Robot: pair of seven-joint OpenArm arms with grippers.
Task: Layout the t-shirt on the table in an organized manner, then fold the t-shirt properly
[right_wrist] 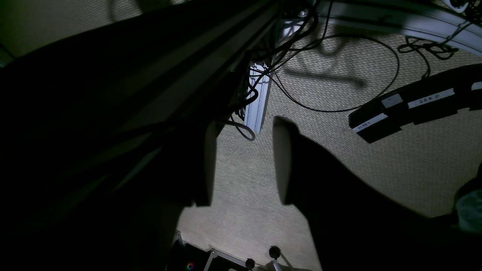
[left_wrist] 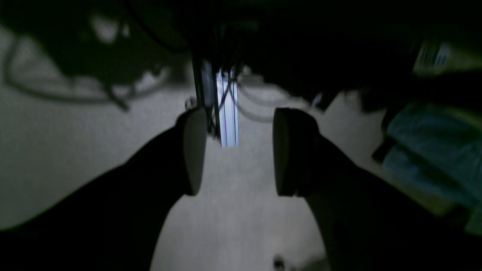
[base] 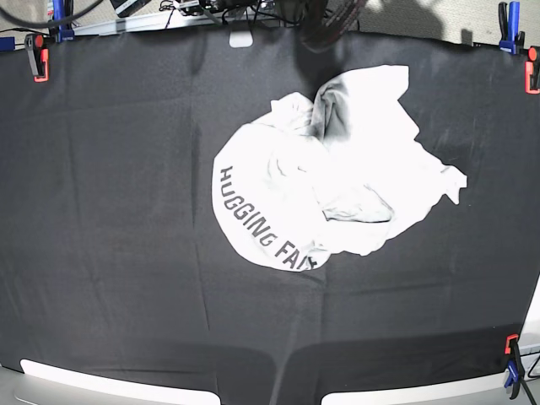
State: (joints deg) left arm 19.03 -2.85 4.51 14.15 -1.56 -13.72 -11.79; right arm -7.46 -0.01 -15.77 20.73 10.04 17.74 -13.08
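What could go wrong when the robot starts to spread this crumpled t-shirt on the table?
1. The t-shirt lies bunched with layers folded over each other, so a tool may pinch two layers at once and the shirt would likely not open flat.
2. The black cloth on the table is loose and creased; a low grab could catch it too and drag it.
3. Both tools stand open over the floor, away from the shirt, so the wrist views cannot yet guide the first grab.
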